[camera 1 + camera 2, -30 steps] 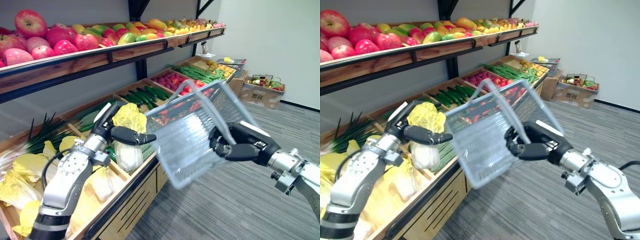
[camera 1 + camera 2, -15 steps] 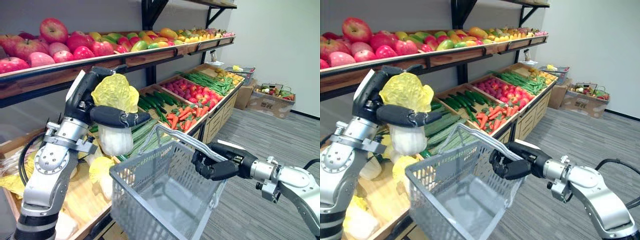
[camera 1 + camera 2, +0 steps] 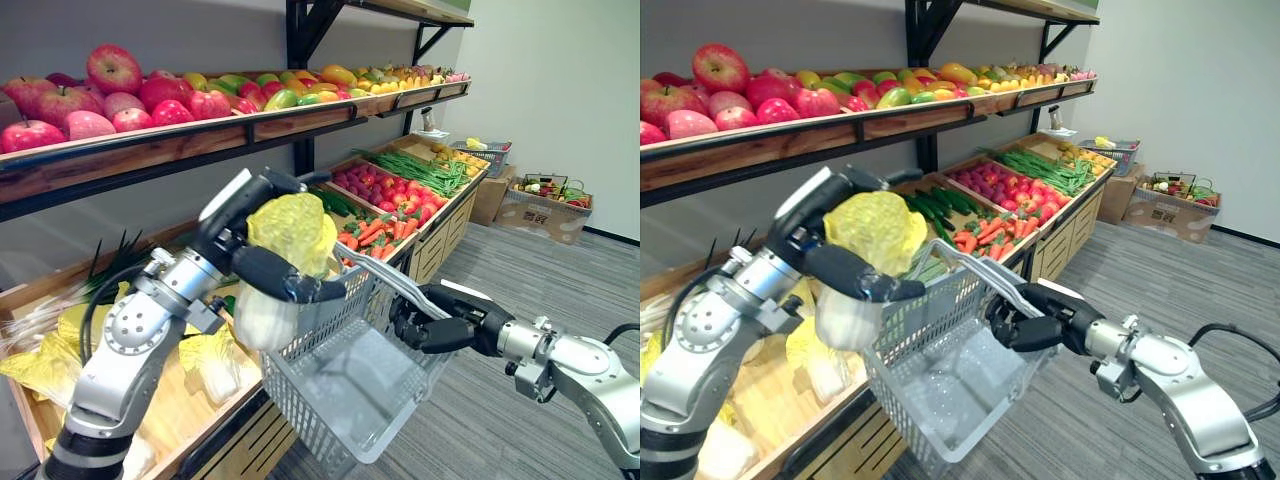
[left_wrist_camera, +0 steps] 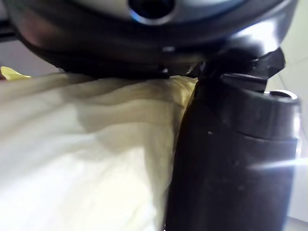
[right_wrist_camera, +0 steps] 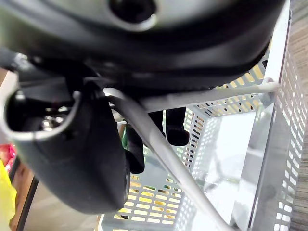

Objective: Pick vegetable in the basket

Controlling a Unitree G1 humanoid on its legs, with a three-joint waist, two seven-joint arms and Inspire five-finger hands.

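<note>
left arm in from lower left, elbow bent, forearm angled up and forward. left robot hand raised mid-view, fingers and thumb curled round cabbage from opposite sides; wrist cam: leaf pressed against dark digit. right arm in from lower right, forearm near level, reaching toward centre. right robot hand fisted on basket handle, fingers wrapped round bar, just beside left robot hand.
</note>
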